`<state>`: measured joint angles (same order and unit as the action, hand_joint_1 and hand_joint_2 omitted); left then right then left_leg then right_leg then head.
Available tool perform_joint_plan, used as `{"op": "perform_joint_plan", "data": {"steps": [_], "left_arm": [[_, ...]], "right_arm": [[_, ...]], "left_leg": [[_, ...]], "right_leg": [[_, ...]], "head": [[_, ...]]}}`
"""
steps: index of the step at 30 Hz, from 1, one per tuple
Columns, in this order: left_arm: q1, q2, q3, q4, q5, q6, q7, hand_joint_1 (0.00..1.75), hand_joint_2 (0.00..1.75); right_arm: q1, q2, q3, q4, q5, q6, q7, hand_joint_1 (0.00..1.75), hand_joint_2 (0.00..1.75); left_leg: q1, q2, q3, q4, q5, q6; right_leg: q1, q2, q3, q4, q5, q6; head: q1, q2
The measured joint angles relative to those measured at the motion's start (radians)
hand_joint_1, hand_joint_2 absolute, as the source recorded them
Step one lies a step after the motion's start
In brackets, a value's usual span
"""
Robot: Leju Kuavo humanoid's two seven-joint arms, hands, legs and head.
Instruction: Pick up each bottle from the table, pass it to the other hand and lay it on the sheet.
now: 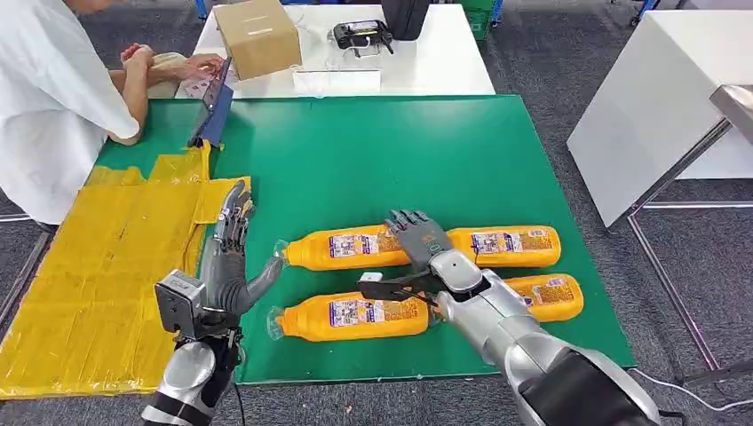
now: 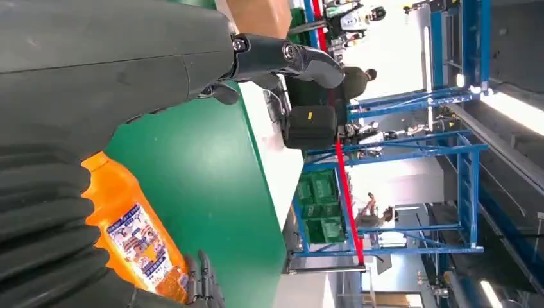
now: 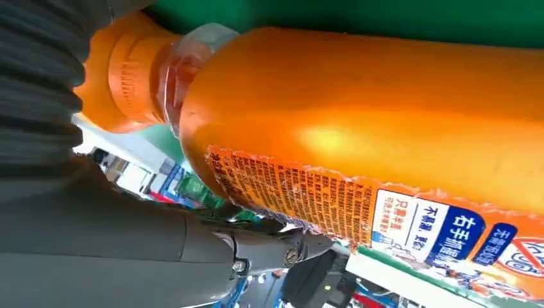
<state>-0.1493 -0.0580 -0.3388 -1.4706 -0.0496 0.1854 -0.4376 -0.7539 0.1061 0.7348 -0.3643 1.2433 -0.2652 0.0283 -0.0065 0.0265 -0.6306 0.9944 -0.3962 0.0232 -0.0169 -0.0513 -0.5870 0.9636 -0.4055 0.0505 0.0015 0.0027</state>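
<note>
Four orange bottles lie on green mat (image 1: 497, 151); right hand (image 1: 424, 241) spread empty over the middle of the bottles, left hand (image 1: 229, 257) spread empty beside yellow sheet (image 1: 98, 266).

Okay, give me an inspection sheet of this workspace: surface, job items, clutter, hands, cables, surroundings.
Surface: green table mat, with a crinkled yellow plastic sheet on its left side.
Job's things: four orange plastic bottles lying in two rows on the green; none on the sheet.
Clutter: brown cardboard box, black device, blue clipboard.
Hands: left hand open beside the sheet; right hand over the bottles, fingers spread, holding nothing that I can make out.
Cables: white cable on the floor.
Surroundings: person in white at the far left; white tables, grey carpet.
</note>
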Motion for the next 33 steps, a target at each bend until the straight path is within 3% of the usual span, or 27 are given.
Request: {"op": "perform_joint_plan", "data": {"steps": [7,11,17,18,20,23,26,33], "left_arm": [[0.0,0.0,0.0,0.008,0.007,0.003,0.0,0.0,1.75],[-0.001,0.002,0.0,0.013,0.008,0.003,0.0,0.0,1.75],[-0.001,0.002,0.0,0.019,0.032,-0.024,0.005,0.0,1.75],[-0.001,0.002,0.0,0.019,0.038,-0.031,0.006,0.0,1.75],[-0.001,0.001,0.0,0.02,0.099,-0.088,0.016,0.0,1.75],[-0.001,0.001,-0.006,0.016,0.197,-0.192,0.023,0.0,1.75],[-0.002,0.001,-0.031,0.001,0.208,-0.213,0.022,0.0,1.75],[-0.001,0.001,-0.052,-0.004,0.206,-0.206,0.021,0.0,1.75]], "right_arm": [[-0.032,0.019,0.109,0.007,0.177,-0.029,0.051,0.0,1.75],[-0.023,0.027,0.154,0.016,0.204,-0.021,0.076,0.0,1.75],[-0.019,0.035,0.096,0.019,0.021,0.023,-0.012,0.0,1.75],[-0.019,0.037,0.091,0.019,0.012,0.026,-0.02,0.07,1.75],[-0.014,0.037,0.058,0.019,-0.09,0.091,-0.094,0.51,1.75],[-0.016,0.04,-0.03,0.019,-0.233,0.245,-0.2,0.45,1.75],[-0.022,0.041,-0.083,0.019,-0.289,0.333,-0.203,0.47,1.75],[-0.005,0.039,-0.129,0.021,-0.311,0.361,-0.185,0.42,1.75]], "left_leg": [[0.0,0.0,0.001,0.0,0.0,0.0],[0.0,0.0,0.0,0.0,0.0,0.0],[0.0,0.0,0.0,0.0,0.0,0.0],[0.0,0.0,0.0,0.0,0.0,0.0],[0.0,0.0,0.0,0.0,0.0,0.0],[0.0,0.0,0.002,0.0,0.0,0.0],[0.0,0.0,0.004,0.0,0.0,0.0],[0.0,0.0,0.006,0.0,0.0,0.0]], "right_leg": [[0.0,0.0,0.0,0.0,0.0,0.0],[0.0,0.001,0.0,0.0,0.0,0.0],[0.0,0.0,-0.001,0.0,0.0,0.0],[0.0,0.0,-0.001,0.0,0.0,0.0],[0.0,0.0,0.0,0.0,0.0,0.0],[0.0,0.001,0.001,0.0,0.0,0.0],[0.0,0.0,0.003,0.0,-0.001,0.0],[0.0,0.0,0.005,0.0,-0.001,-0.001]], "head": [[0.0,0.0],[0.0,0.0],[0.0,0.0],[0.0,0.0],[0.0,0.0],[0.0,0.0],[0.0,0.0],[0.0,0.0]]}}
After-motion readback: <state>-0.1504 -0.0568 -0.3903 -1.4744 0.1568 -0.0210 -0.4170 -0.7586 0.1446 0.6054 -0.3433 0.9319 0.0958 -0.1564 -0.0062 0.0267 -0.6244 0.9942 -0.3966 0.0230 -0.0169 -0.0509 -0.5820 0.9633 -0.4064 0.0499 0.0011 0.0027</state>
